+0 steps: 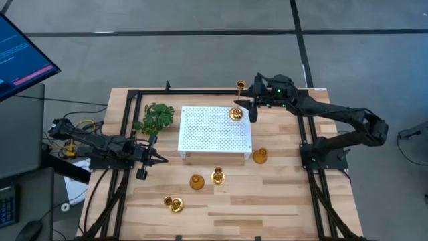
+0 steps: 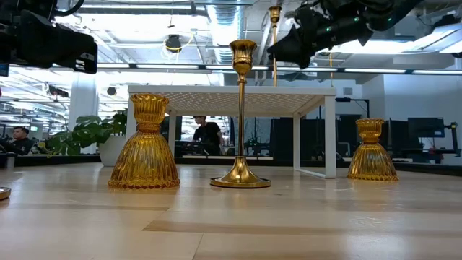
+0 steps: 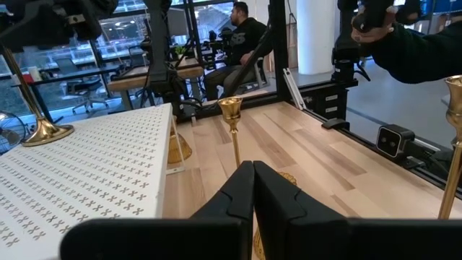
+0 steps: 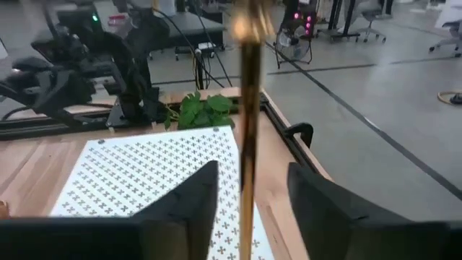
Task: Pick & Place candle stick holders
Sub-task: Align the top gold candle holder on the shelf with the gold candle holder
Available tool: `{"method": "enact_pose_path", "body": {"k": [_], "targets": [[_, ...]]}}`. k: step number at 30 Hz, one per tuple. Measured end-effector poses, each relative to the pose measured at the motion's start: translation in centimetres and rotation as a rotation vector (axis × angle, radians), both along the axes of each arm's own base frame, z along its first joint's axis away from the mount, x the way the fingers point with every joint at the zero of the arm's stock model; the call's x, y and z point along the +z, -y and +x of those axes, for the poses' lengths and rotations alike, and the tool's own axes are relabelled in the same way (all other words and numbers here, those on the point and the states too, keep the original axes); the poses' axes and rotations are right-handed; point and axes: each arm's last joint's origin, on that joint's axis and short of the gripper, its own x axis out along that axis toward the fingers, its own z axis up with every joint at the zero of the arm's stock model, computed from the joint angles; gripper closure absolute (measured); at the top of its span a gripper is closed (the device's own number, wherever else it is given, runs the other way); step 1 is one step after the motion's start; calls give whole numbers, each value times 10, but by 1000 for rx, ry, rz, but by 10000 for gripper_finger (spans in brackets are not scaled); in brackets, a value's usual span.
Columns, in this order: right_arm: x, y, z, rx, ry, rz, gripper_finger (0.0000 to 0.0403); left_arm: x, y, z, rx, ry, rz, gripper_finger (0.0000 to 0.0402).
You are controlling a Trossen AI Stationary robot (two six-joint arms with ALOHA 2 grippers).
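Holders: five gold pieces are showing in all, three slim-stemmed and two squat.
Tall holder point(image 1: 235, 114): it is standing upright on the rack's point(image 1: 214, 130) far right corner, its stem rising between the right fingers.
Squat holders: one point(image 1: 260, 156) is sitting on the table just off the rack's near right corner; the other point(image 1: 196, 181) is sitting on the table in front of the rack.
Mid slim holder point(image 1: 217, 176): it is standing upright just beside that second squat one, on the table.
Last slim holder point(image 1: 175, 203): it is resting nearest the front edge, left of the others; it is standing upright.
Right gripper point(image 1: 245, 106): it is hanging at the rack's far right corner, fingers spread on either side of the tall stem with gaps showing on both sides, so it is not pinching.
Left gripper point(image 1: 159, 159): it is waiting well above the table beside the rack's left end, fingers pressed together and holding nothing.
Progress: one of five appears to be placed on the rack; four are sitting on the table, so most of the work looks undone.
Plant point(image 1: 155, 117): one green potted plant is standing by the rack's far left corner.
Rack count: one white perforated stand.
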Motion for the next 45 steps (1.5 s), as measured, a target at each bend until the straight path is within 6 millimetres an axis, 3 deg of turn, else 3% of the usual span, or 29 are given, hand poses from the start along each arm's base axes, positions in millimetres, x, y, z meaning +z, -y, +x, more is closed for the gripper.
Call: {"method": "enact_pose_path", "body": {"k": [9, 21, 28, 37, 45], "targets": [[24, -23, -40, 0, -39, 19, 183, 0, 0, 0, 0, 0, 0, 394], [24, -76, -95, 108, -258, 156, 215, 0, 0, 0, 0, 0, 0, 394], [-3, -108, -102, 252, -320, 250, 247, 0, 0, 0, 0, 0, 0, 394], [-54, -142, -91, 405, -284, 394, 282, 0, 0, 0, 0, 0, 0, 394], [-72, -168, -84, 351, -190, 342, 301, 0, 0, 0, 0, 0, 0, 394]]}}
